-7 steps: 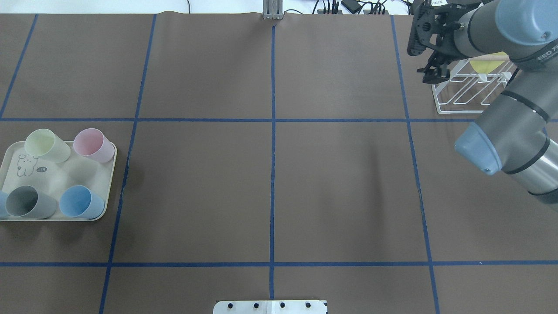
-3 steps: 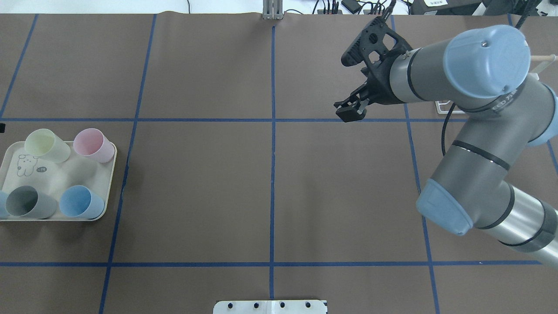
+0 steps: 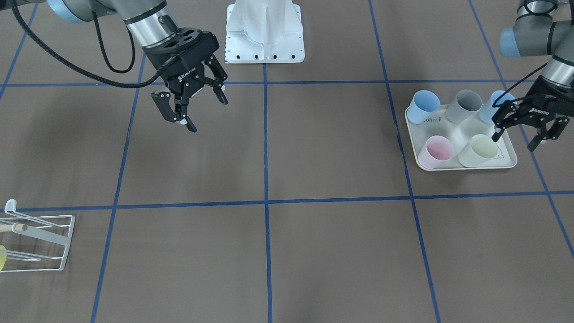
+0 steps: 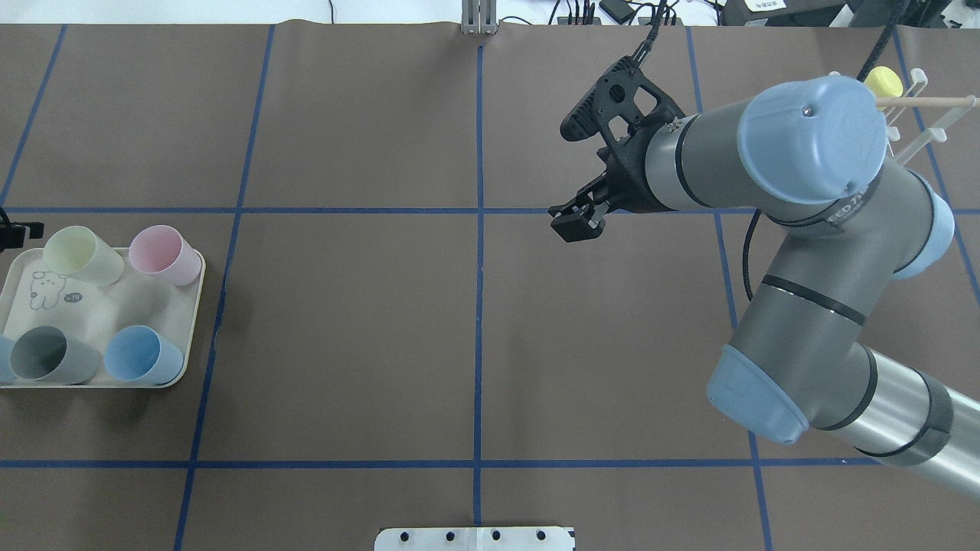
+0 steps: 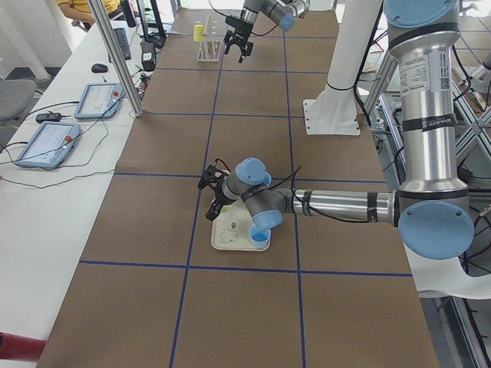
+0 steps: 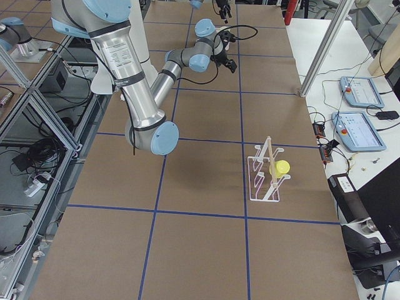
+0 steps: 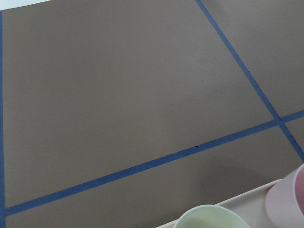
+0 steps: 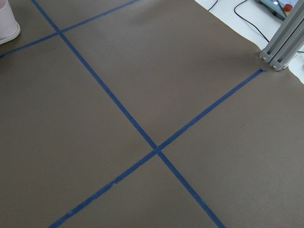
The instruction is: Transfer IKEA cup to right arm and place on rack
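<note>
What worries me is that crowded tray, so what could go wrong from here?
The left claw hangs open by the pale green cup, with the light blue cup close by: closing might knock a neighbour. The rack already holds a yellow cup, so placing another could bump it.

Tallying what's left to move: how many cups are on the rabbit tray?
5 on the tray: blue cup, grey cup, second blue cup in the row nearer the robot; pink cup, pale green cup in the farther row. None seems hidden.
</note>
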Robot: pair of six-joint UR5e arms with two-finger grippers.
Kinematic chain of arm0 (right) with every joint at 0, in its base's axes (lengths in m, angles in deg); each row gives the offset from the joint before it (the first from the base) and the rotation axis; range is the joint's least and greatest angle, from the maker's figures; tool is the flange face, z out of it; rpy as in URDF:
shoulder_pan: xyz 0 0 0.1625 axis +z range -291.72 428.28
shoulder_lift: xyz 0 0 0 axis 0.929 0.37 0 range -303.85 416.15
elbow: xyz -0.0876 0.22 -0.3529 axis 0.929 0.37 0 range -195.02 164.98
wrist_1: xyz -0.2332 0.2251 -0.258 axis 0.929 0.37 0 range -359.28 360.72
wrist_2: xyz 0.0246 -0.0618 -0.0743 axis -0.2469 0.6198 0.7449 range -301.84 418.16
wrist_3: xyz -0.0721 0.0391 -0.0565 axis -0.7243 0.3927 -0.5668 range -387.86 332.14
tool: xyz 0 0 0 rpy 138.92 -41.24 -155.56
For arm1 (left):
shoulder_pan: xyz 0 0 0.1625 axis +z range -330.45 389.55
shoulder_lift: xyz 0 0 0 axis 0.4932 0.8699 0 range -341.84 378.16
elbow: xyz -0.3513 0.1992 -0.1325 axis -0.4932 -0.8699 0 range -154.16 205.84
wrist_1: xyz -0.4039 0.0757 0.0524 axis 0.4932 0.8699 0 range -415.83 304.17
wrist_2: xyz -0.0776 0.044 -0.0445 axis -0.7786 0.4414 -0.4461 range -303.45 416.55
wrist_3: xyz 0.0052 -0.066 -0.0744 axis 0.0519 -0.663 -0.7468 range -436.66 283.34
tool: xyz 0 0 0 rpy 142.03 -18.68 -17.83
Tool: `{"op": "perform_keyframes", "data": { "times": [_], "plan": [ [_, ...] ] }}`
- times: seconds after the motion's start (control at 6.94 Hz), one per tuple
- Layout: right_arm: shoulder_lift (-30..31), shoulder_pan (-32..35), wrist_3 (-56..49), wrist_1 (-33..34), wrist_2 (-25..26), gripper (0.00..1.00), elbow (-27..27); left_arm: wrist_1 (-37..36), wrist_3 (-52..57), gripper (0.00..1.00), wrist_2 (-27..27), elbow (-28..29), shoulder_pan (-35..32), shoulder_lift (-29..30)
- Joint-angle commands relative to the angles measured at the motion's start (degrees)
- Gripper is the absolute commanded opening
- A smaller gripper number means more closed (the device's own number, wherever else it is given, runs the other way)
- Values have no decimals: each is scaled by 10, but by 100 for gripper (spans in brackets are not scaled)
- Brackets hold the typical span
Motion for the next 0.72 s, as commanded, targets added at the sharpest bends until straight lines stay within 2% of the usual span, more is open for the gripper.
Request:
{"op": "perform_keyframes", "data": {
  "times": [0.0, 0.14, 0.58],
  "plan": [
    [-1, -4, 1, 0, 0, 99, 0, 9, 0, 74, 35, 26, 27, 12],
    [0, -4, 1, 0, 1, 99, 1, 13, 0, 61, 34, 27, 31, 11],
    [0, -4, 0, 0, 1, 99, 3, 37, -1, 52, 30, 27, 37, 3]
  ]
}}
